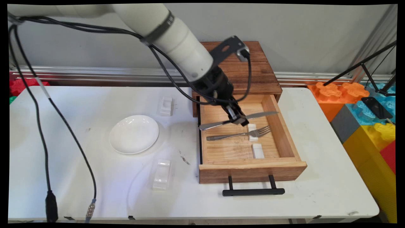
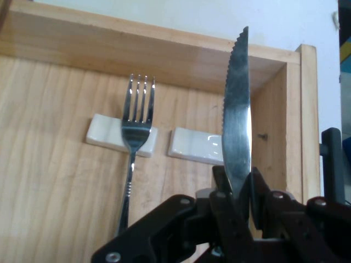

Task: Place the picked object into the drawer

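A white worktop carries a wooden cabinet at its far edge, its drawer pulled fully open toward the near side, black handle in front. Above the open drawer, the black claw pinches a steel knife at about mid-length, clear of the drawer floor. The knife's long axis runs left to right and nearly level, the serrated blade pointing right toward the drawer's right wall, the handle reaching left over the left wall. Just nearer in the drawer lies a fork, roughly parallel, its tines to the right and propped on a small white rest; a second white rest sits nearer still, unused. Left of the drawer, a white plate stands on the worktop between two more white rests, one far and one near.
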`<state>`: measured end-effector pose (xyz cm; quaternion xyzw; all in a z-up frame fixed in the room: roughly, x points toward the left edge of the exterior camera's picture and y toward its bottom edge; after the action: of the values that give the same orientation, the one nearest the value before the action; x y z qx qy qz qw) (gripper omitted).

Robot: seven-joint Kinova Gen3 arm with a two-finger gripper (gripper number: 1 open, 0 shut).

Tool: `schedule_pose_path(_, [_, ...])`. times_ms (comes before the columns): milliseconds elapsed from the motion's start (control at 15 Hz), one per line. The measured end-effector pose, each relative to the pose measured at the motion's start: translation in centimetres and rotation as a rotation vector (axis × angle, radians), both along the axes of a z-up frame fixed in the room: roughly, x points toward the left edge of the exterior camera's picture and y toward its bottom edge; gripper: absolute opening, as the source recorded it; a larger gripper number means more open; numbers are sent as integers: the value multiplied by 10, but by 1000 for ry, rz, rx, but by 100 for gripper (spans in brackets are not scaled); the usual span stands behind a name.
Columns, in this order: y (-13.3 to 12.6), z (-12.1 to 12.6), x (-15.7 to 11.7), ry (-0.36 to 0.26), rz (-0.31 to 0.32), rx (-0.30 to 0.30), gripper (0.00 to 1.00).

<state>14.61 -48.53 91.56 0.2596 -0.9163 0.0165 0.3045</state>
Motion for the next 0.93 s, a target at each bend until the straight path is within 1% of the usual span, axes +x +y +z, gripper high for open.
schedule_pose_path(267, [-7, -20, -19, -9, -17, 8, 0])
schedule_pose_path(533, [-11, -32, -30, -15, -35, 4, 0])
schedule_pose_path(933, [-6, -54, -42, -26, -83, -3, 0])
